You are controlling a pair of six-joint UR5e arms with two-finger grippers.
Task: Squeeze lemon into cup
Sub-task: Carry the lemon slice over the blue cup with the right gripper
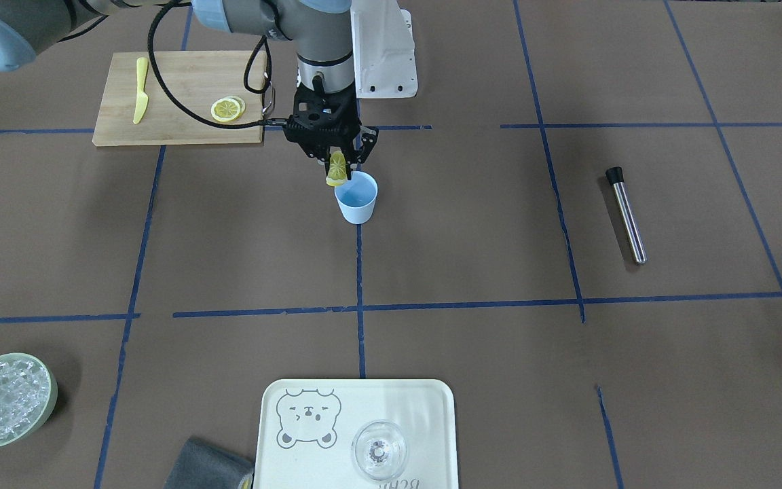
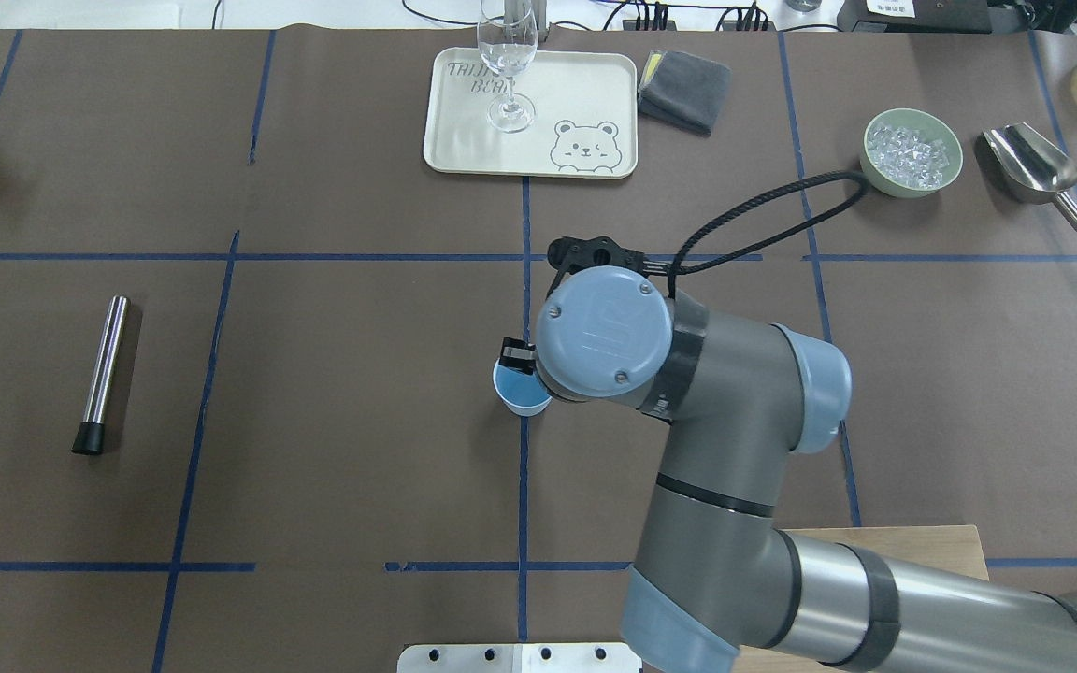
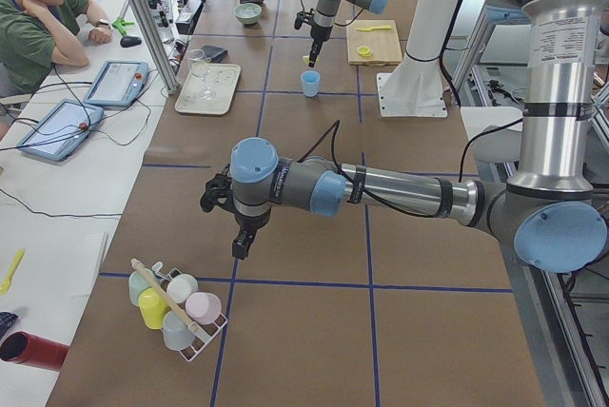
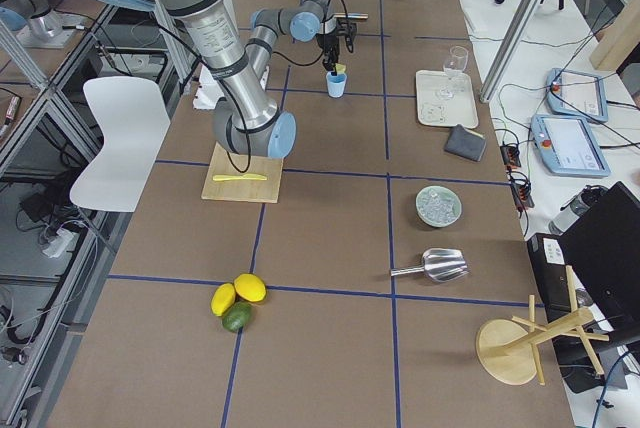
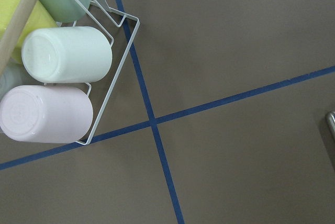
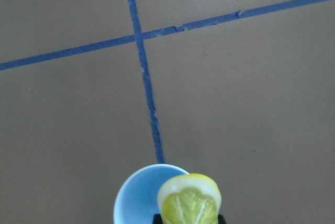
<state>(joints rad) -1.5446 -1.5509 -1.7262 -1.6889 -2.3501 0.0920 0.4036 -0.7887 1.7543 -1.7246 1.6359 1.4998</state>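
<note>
My right gripper [image 1: 338,165] is shut on the lemon slice [image 1: 337,170] and holds it on edge just above the rim of the light-blue cup [image 1: 357,198]. In the right wrist view the slice [image 6: 189,203] is folded, hanging over the near right part of the cup's mouth [image 6: 137,199]. The cup stands upright on a blue tape line at mid-table and is partly hidden under the arm in the overhead view [image 2: 515,399]. My left gripper [image 3: 243,245] hangs above the table near the cup rack; it is open.
A wooden board [image 1: 180,75] holds more lemon slices [image 1: 227,109] and a yellow plastic knife [image 1: 140,88]. A steel muddler [image 1: 626,214], a tray [image 1: 432,421] with a clear glass [image 1: 379,449], a bowl of ice [image 1: 4,399] and a cup rack [image 3: 176,307] stand around.
</note>
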